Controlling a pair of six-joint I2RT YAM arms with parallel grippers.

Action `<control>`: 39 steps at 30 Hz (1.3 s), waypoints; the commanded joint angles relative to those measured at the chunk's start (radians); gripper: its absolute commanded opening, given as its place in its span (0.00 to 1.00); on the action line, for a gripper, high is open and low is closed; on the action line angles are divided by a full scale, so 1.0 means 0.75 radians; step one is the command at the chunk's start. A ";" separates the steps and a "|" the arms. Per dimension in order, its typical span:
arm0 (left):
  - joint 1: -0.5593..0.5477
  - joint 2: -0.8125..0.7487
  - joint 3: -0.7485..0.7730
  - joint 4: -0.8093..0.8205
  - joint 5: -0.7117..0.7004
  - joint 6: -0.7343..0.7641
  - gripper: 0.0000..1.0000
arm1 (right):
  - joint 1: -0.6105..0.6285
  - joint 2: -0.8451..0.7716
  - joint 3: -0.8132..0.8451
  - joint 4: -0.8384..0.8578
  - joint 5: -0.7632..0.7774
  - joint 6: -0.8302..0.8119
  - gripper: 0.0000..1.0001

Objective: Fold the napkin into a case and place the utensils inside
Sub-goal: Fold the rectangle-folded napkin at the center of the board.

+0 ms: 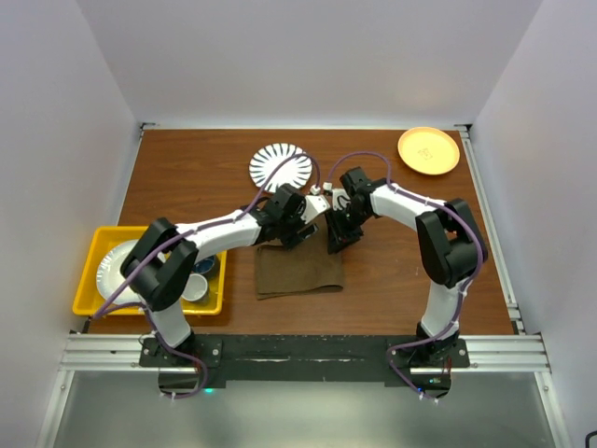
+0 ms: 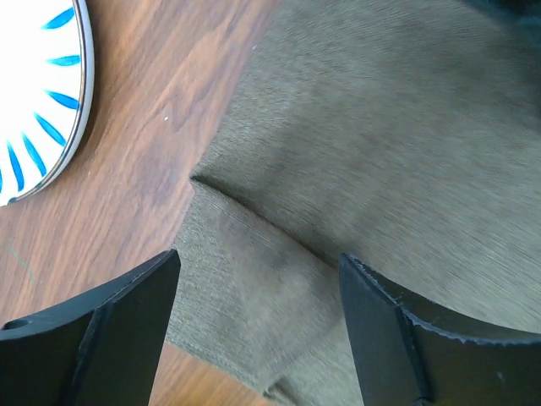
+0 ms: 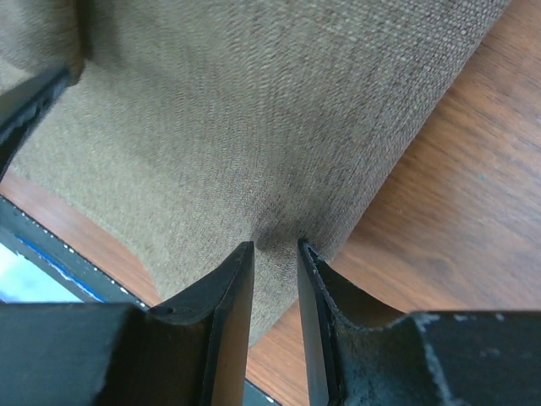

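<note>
the brown napkin lay on the wooden table between the two arms, its far edge up under both claws. the left claw hung over the cloth with its jaws wide apart and nothing in them, above a raised crease, not far from the striped plate. the right claw was nearly closed, pinching a pucker of the napkin near its edge.

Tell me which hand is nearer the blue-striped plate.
Left. The left hand hovers open over the napkin edge nearest the blue-striped plate; the right hand pinches the napkin farther off, to the right.
</note>
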 commanded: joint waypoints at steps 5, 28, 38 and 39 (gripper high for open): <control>0.016 0.054 0.040 0.013 -0.251 0.017 0.82 | -0.003 0.050 0.005 0.010 0.088 0.014 0.32; 0.613 -0.435 -0.054 -0.368 1.035 0.335 0.82 | -0.005 0.034 0.320 -0.109 0.103 -0.358 0.48; 0.384 -0.351 -0.032 -0.139 0.775 0.277 0.61 | -0.005 -0.185 0.120 -0.137 0.047 -0.371 0.42; 0.366 -0.288 -0.020 -0.127 0.729 0.260 0.60 | -0.007 -0.185 0.105 -0.131 0.053 -0.354 0.41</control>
